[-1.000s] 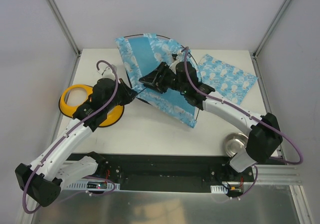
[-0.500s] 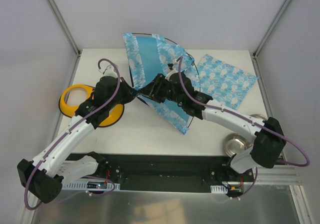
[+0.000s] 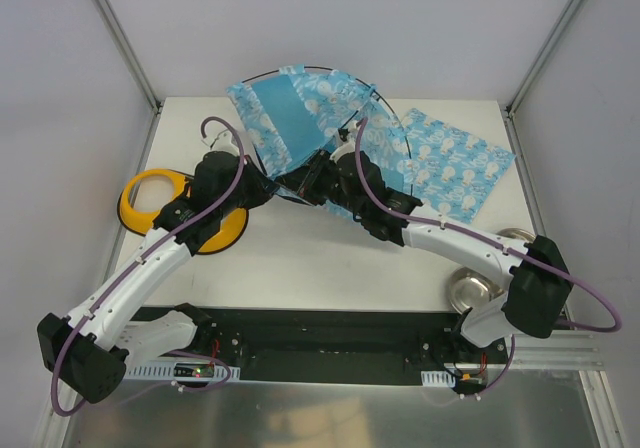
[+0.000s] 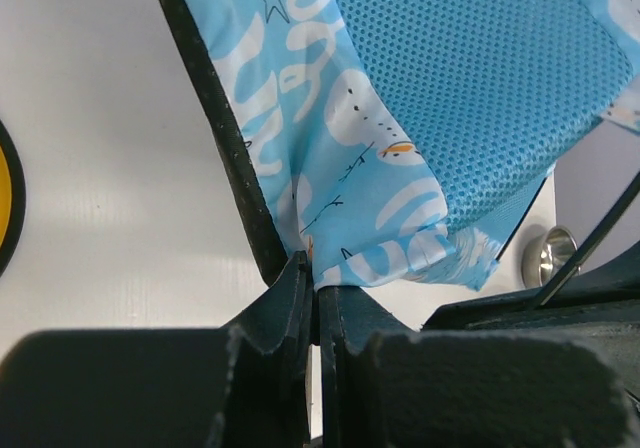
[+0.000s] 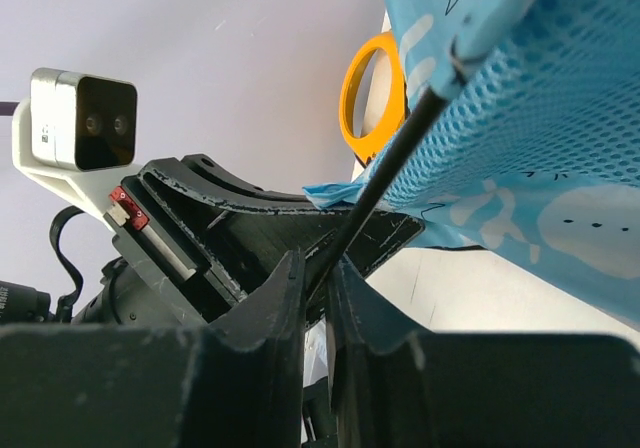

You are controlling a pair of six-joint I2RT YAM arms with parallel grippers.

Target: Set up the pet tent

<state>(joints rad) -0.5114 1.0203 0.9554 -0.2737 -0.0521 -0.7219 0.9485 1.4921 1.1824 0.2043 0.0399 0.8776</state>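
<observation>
The pet tent [image 3: 300, 113], light blue with white print and dark trim, stands partly raised at the back middle of the table. A thin black pole [image 3: 395, 133] arcs over its right side. My left gripper [image 3: 268, 183] is shut on the tent's lower corner, where fabric [image 4: 400, 118] and dark trim [image 4: 225, 138] meet between the left gripper's [image 4: 315, 293] jaws. Just to the right, my right gripper [image 3: 305, 180] is shut on a black pole [image 5: 400, 148], which runs down from the mesh fabric [image 5: 540, 148] into the right gripper's [image 5: 322, 283] jaws.
A yellow double bowl [image 3: 150, 203] lies at the left under my left arm. A flat blue printed mat [image 3: 455, 158] lies at the back right. A steel bowl [image 3: 470, 288] sits near the front right edge. White walls close in the back and sides.
My right gripper's jaws have closed onto the black pole. The tent's lower part has lifted off the table and the pole now bows out to the right. The left grip is unchanged.
</observation>
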